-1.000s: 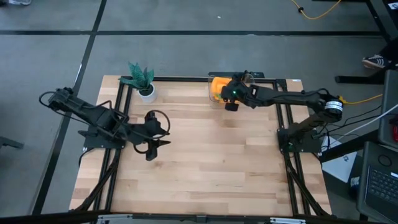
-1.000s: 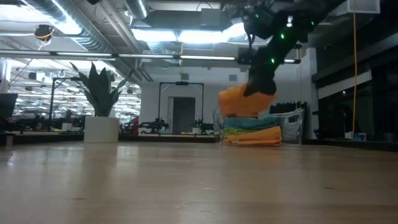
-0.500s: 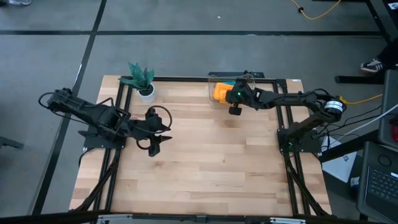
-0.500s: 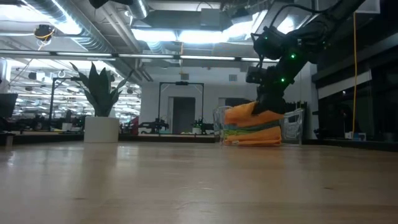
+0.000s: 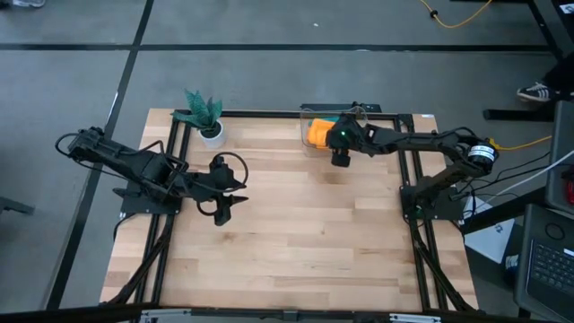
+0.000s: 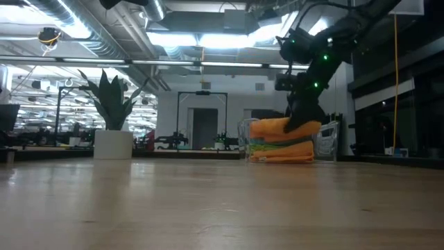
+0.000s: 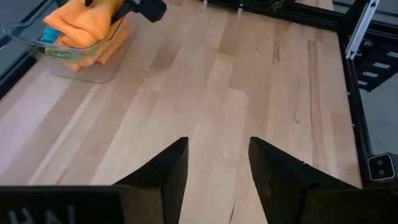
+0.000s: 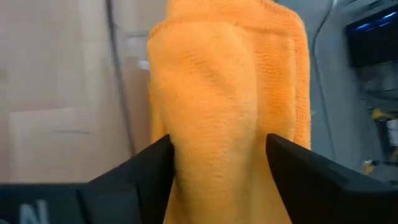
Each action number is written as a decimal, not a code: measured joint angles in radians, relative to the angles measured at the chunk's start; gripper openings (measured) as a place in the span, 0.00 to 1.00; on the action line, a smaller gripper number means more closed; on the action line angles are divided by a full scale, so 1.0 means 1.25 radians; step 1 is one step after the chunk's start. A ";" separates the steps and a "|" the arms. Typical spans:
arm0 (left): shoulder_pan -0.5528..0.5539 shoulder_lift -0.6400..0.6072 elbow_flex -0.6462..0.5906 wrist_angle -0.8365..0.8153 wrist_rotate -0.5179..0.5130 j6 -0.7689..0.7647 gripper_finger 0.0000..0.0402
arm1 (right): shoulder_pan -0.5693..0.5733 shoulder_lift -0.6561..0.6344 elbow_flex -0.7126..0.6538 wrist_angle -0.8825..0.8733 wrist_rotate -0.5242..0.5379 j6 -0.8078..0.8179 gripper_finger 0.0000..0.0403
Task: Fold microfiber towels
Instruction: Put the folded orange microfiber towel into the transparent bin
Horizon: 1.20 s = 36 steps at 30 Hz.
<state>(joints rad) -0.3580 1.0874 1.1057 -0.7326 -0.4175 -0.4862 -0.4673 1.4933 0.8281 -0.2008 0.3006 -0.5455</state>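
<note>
- Right gripper [image 5: 340, 158] over the bin [image 5: 307, 145], fingers spread either side of the top orange towel [image 8: 230, 99] (whether they grip it, I cannot tell).
- Left gripper [image 5: 222, 215] open above the table [image 5: 296, 233].

Potted plant [image 5: 206, 117] & clear bin [image 5: 309, 121] at table's [image 5: 296, 233] far edge, well apart.

Top towel [image 6: 283, 128]: orange, folded, rumpled, crowning the stack
Middle towels [image 6: 267, 144]: teal and lime edges showing, folded flat
Bottom towel [image 6: 286, 153]: orange, folded
</note>
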 joint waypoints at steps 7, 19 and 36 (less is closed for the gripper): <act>0.000 0.000 0.000 0.000 0.000 0.000 0.40 | 0.018 0.000 0.160 -0.209 -0.008 0.069 0.64; 0.000 0.000 0.000 0.000 0.000 0.000 0.40 | -0.015 -0.002 0.182 -0.220 -0.033 0.111 0.65; 0.000 0.000 0.000 0.000 0.000 0.000 0.40 | -0.131 -0.001 -0.001 -0.095 -0.001 0.163 0.65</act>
<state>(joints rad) -0.3584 1.0874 1.1061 -0.7326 -0.4175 -0.4858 -0.6315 1.4925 0.8268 -0.3194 0.2998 -0.3413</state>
